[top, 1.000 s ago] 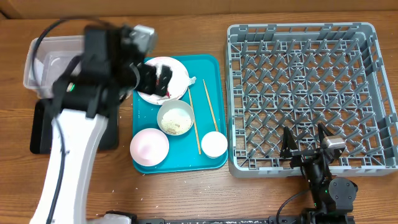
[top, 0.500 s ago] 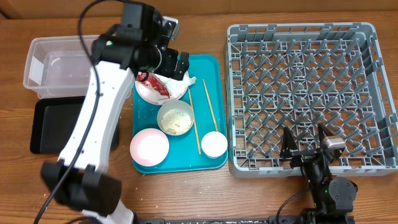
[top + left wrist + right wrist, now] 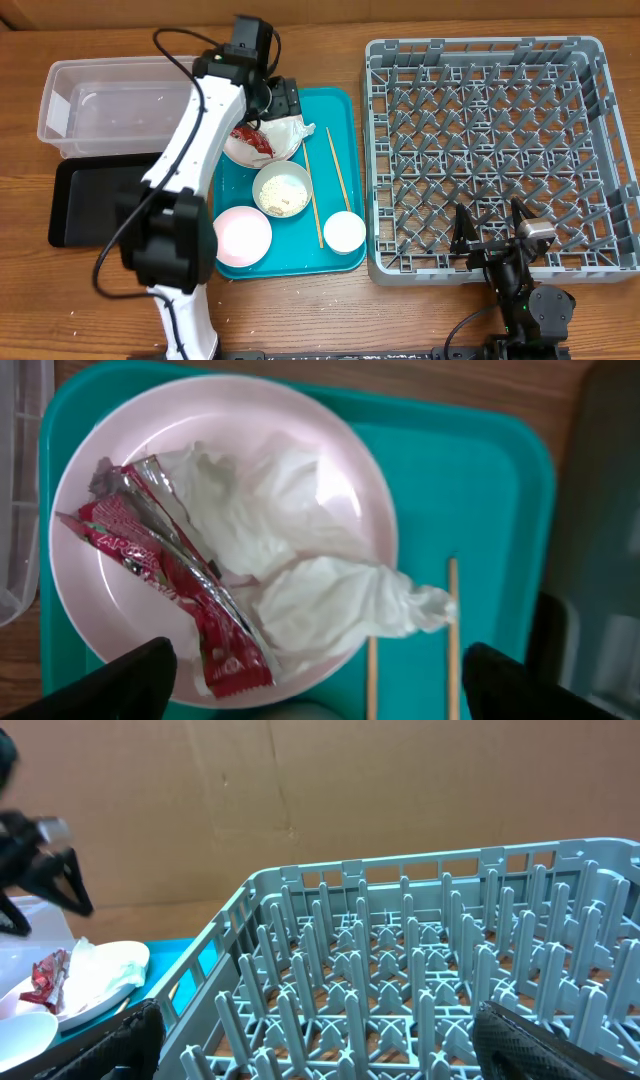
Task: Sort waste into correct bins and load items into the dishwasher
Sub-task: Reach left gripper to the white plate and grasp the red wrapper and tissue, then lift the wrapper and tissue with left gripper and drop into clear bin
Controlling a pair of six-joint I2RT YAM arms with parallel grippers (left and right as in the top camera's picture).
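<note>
On the far plate (image 3: 285, 148) of the teal tray lie the red wrapper (image 3: 251, 139) and the white napkin (image 3: 295, 129). My left gripper (image 3: 279, 106) hangs open just above them. In the left wrist view the wrapper (image 3: 165, 575) and the napkin (image 3: 300, 560) lie between my spread fingers (image 3: 135, 678). A bowl (image 3: 283, 190) holds rice crumbs. Nearer are a pink plate (image 3: 240, 236), a white cup (image 3: 344, 232) and two chopsticks (image 3: 313, 195). The clear tub (image 3: 110, 105) and the black tray (image 3: 85, 200) lie at the left. My right gripper (image 3: 490, 235) stands open at the dishwasher rack's (image 3: 490, 130) near edge.
The teal serving tray (image 3: 340, 110) lies between the bins and the rack. My left arm stretches from the table's near edge over the black tray. The right wrist view looks across the rack's upright pegs (image 3: 420, 970) to a cardboard wall.
My left arm has come down lower above the far plate, the gripper staying open. The right arm has not moved.
</note>
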